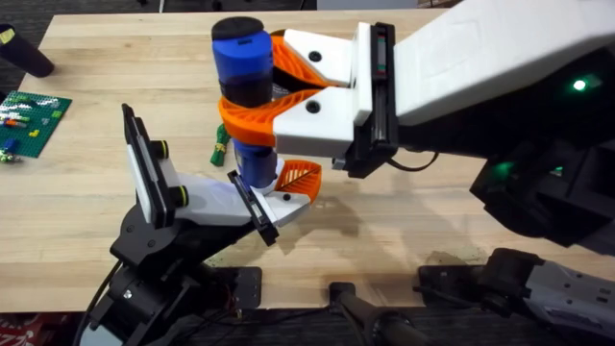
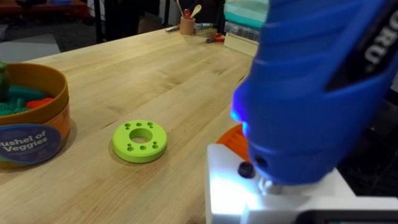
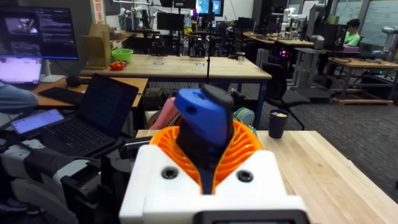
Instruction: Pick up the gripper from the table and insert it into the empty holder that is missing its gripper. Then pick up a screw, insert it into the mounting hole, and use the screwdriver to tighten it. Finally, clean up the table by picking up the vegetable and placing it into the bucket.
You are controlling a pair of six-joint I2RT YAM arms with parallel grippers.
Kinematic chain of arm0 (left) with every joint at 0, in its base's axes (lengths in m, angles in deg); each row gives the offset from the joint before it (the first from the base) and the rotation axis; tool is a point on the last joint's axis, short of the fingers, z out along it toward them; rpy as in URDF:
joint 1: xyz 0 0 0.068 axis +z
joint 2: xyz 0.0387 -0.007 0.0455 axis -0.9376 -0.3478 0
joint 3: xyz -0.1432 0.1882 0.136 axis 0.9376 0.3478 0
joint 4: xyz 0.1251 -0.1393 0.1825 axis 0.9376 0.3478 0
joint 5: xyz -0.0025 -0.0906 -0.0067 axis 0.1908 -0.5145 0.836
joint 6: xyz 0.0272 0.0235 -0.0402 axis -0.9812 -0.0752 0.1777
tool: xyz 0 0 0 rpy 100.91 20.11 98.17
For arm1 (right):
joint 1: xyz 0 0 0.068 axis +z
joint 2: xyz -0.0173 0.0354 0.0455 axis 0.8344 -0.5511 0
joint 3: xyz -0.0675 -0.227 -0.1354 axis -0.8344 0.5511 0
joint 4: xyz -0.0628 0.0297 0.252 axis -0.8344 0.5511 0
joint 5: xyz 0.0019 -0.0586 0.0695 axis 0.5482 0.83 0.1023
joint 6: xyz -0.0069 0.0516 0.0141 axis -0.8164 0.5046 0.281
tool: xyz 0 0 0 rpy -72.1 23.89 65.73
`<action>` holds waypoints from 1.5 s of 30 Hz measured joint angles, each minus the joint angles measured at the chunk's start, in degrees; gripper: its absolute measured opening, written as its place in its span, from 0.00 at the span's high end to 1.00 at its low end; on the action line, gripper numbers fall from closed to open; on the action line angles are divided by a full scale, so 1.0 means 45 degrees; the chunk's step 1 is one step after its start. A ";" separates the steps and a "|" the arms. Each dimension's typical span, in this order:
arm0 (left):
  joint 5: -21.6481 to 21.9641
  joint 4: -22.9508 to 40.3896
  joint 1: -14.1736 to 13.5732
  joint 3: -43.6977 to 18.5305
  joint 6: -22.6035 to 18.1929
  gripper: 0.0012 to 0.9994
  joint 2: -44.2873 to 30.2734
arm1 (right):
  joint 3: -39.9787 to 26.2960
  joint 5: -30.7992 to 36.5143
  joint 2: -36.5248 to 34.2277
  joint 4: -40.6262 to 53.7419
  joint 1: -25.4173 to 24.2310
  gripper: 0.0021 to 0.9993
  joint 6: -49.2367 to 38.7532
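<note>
Right pincer clamped on screwdriver, held upright so tip bears down on screw in holder below pincer. Gripper seated in holder, beside shaft. Vegetable on table behind shaft, uncollected. Left pincer: at screwdriver's lower end.

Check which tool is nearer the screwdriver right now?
Right. The right tool is clamped around the screwdriver, holding it upright over the holder. The left tool is at the screwdriver's lower end; its wrist camera sits right beside the screwdriver.

A robotics lab, it seems: rows of wooden workbenches, monitors, a laptop, robot arms far back.
</note>
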 joint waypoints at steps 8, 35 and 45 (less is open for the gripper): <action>-0.0036 -0.0040 0.0000 0.0000 0.0095 0.99 -0.0003 | 0.0000 0.0151 0.0000 0.0126 0.0000 0.94 -0.0004; -0.0044 -0.0043 0.0000 0.0000 0.0104 0.99 -0.0003 | -0.0467 -0.0266 0.0000 0.1115 -0.0850 0.94 0.0288; -0.0083 -0.0056 0.0000 0.0000 0.0095 0.99 -0.0003 | -0.2489 -0.0854 -0.0295 0.4534 -0.0894 0.94 0.0182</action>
